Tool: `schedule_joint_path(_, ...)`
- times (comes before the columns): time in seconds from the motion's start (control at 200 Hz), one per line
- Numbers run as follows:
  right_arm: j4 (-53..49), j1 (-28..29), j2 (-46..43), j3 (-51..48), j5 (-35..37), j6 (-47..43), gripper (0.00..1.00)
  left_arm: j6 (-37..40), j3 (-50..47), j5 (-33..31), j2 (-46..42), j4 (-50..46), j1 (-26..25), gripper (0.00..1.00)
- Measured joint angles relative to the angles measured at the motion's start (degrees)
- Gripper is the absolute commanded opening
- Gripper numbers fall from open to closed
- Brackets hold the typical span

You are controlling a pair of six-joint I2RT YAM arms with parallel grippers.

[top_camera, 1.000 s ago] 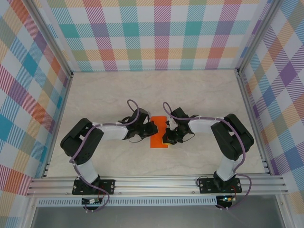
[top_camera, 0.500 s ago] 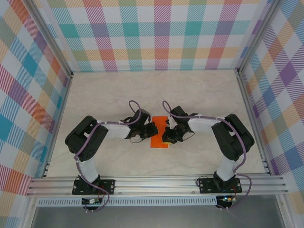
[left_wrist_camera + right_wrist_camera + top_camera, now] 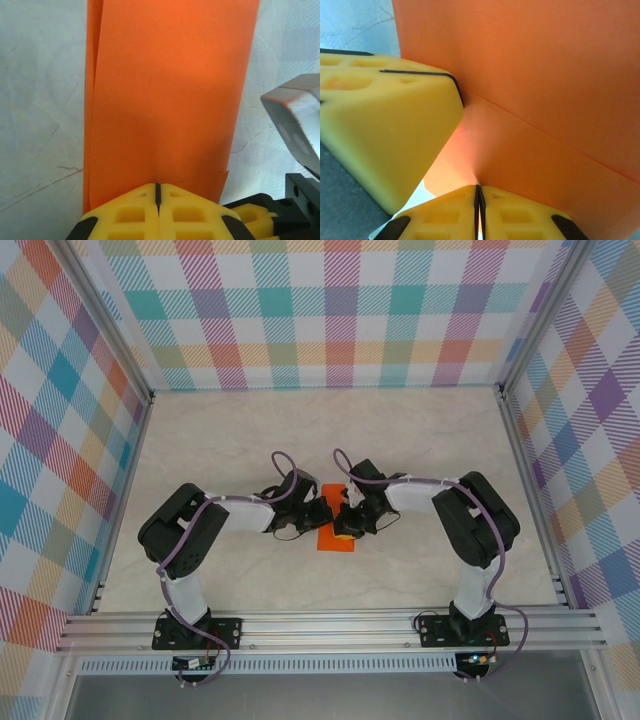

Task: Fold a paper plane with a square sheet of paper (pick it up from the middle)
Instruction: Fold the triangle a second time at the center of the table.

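The orange sheet (image 3: pixel 336 541) lies folded to a narrow strip at the middle of the worktop (image 3: pixel 220 440), right between the two arms. It's thin, light, floppy stuff: it will crease wherever it is squeezed, slide easily on the smooth marble-look surface, and crumple if dragged. The judgement is that the safest hold is a light pinch at an edge, both layers together, near the middle of its length. And that's about where both are. The left hand (image 3: pixel 157 192) has its yellow fingertips pressed together on the near edge of the strip, and its wrist view shows two layers slightly offset along the left side. The right hand (image 3: pixel 478 197) is slightly open, with the paper running into the seam between its pads. The left hand's yellow tip sits just beside it. Compared with half a second ago, the right arm has swung inward and its hand has crowded closer to the left one, while the strip hasn't budged
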Motion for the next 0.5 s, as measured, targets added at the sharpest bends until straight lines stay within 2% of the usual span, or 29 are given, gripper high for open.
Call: schedule_joint_path(0.5, 3.1, -0.8, -7.1, -9.6, -0.6, -0.1, 0.16, 0.0, 0.0, 0.2, 0.2, 0.4, 0.0, 0.00)
